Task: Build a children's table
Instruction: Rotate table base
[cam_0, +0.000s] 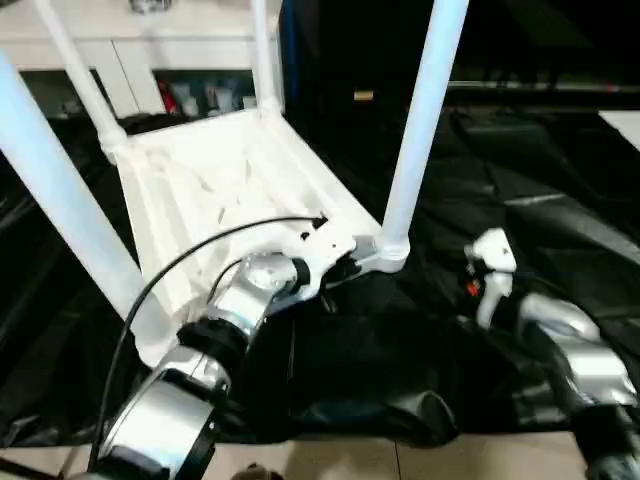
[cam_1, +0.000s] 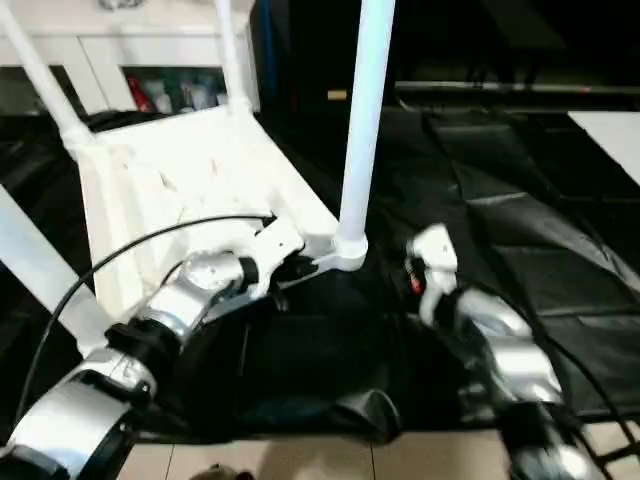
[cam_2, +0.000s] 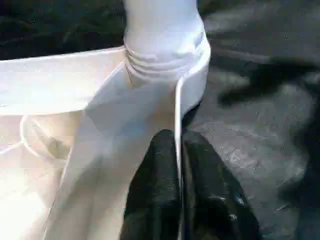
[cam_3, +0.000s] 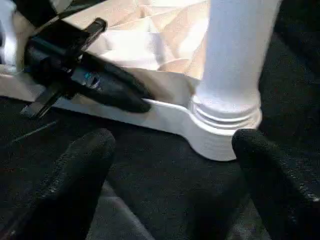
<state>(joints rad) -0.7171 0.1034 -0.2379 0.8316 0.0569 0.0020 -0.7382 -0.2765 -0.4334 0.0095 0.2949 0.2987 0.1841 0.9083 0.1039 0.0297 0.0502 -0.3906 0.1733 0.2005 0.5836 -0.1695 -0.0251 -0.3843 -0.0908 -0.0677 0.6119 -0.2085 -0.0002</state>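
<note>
The children's table's white tabletop (cam_0: 200, 190) lies upside down on the black-draped work table, ribbed side up. Several white legs stand up from its corner sockets; the nearest right one (cam_0: 425, 110) rises from the socket (cam_3: 220, 135). My left gripper (cam_2: 178, 137) is shut on the tabletop's thin rim wall just beside that socket, one black finger (cam_2: 155, 170) on each side. My right gripper (cam_3: 170, 140) is open above the cloth a little to the right of the same corner, its fingers (cam_3: 85, 160) wide apart and touching nothing.
A white cabinet (cam_0: 150, 45) stands behind the work table. The black cloth (cam_0: 540, 180) lies in folds to the right. Pale floor tiles (cam_0: 350, 460) show at the near edge. A black cable (cam_0: 180, 260) arcs over my left forearm.
</note>
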